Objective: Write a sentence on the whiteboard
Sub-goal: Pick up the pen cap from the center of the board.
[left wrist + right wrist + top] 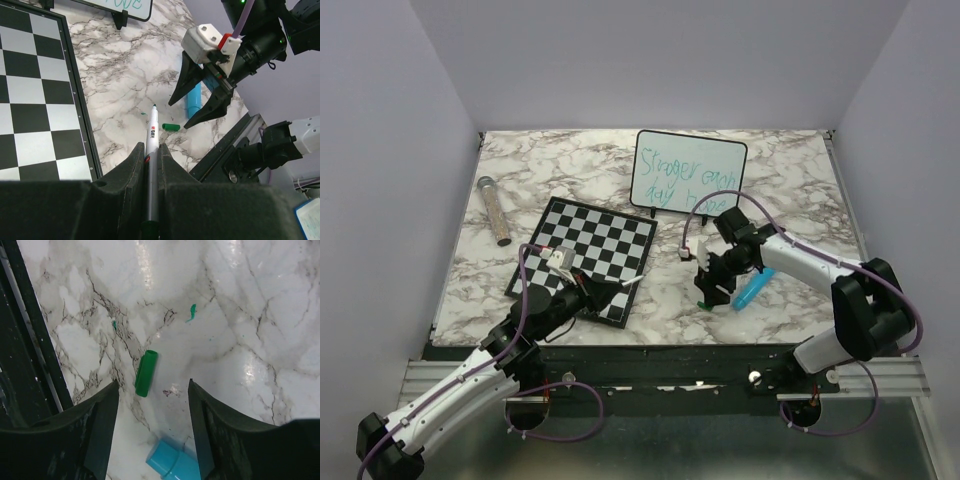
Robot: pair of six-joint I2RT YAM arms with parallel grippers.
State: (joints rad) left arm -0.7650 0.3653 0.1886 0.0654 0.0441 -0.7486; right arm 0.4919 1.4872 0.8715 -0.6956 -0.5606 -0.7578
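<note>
Whiteboard (653, 192) sentence (692, 174) looks written; left claw (150, 150) grips the uncapped marker (152, 132), right claw (153, 385) wide over the cap (146, 373); recapping likely next.

Top cam sits high at the near edge, looking down on the whole table (790, 190). Wrist cams ride close to it: left looks across, right nearly straight down; both catch the green cap (146, 373).

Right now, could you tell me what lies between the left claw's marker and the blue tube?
A small green cap lies on the marble table between the marker and the blue tube, clearest in the right wrist view.
</note>
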